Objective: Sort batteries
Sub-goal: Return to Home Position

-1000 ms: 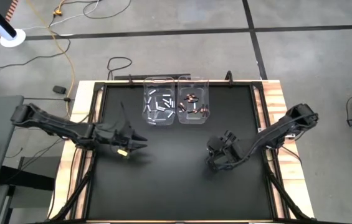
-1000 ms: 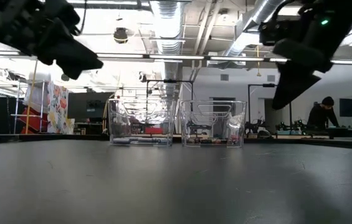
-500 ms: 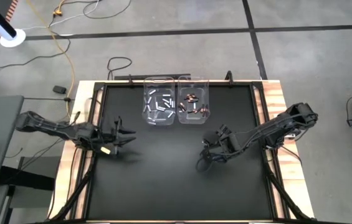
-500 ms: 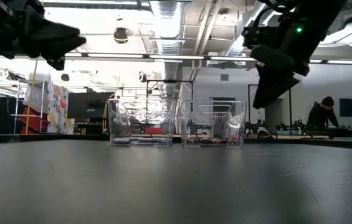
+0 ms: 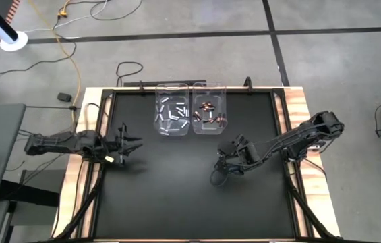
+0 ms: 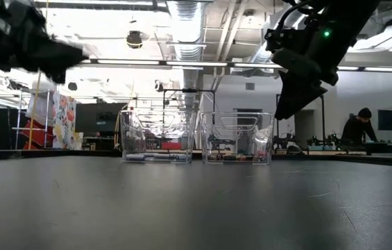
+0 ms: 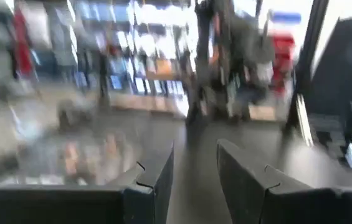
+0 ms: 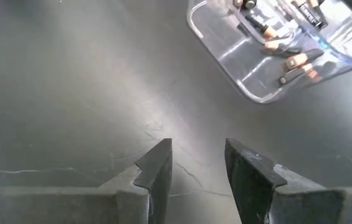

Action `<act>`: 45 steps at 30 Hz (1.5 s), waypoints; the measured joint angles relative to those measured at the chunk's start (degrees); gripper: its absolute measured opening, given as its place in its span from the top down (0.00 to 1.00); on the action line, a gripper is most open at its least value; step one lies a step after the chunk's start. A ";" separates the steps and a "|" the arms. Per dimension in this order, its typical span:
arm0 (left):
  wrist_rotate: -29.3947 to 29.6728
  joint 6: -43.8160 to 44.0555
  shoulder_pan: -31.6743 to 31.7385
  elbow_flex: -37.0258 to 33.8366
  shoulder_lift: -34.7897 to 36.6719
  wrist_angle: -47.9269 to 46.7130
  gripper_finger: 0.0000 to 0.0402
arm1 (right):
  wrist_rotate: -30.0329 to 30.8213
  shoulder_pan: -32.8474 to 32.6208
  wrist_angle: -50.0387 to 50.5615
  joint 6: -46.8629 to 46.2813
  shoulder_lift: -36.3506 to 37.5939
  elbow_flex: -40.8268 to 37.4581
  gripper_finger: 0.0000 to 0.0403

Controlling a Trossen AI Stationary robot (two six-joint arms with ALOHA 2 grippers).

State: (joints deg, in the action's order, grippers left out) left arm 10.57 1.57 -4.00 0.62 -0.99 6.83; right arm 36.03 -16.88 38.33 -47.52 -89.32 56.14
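Observation:
Two clear plastic bins stand side by side at the table's far middle. The left bin (image 5: 172,119) holds several white batteries (image 5: 174,111). The right bin (image 5: 209,119) holds several copper-and-dark batteries (image 5: 208,115), also seen in the right wrist view (image 8: 286,38). My left gripper (image 5: 135,144) hovers near the table's left edge, pointing level toward the right, open and empty (image 7: 194,152). My right gripper (image 5: 224,150) hangs over the middle of the table, on the near side of the right bin, slanting down, open, with nothing between its fingers (image 8: 197,149).
The black table top (image 5: 177,196) has a raised frame and wooden side boards (image 5: 298,108). Cables lie on the floor beyond the far edge (image 5: 129,67). In the low view a person (image 6: 357,128) shows far behind the table.
My left gripper has drawn back toward the table's left edge and tipped up from slanting down to level. My right gripper has shifted a little toward the table's left, staying above the table. The bins and batteries have kept still.

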 joint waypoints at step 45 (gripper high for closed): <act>-5.62 -0.27 0.47 -0.02 -0.23 -4.79 0.71 | -36.27 20.38 -66.10 31.56 29.70 -36.69 0.59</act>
State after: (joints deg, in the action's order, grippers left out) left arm 4.95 1.30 -3.53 0.60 -1.21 2.04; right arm -0.24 3.50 -27.77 -15.96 -59.62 19.45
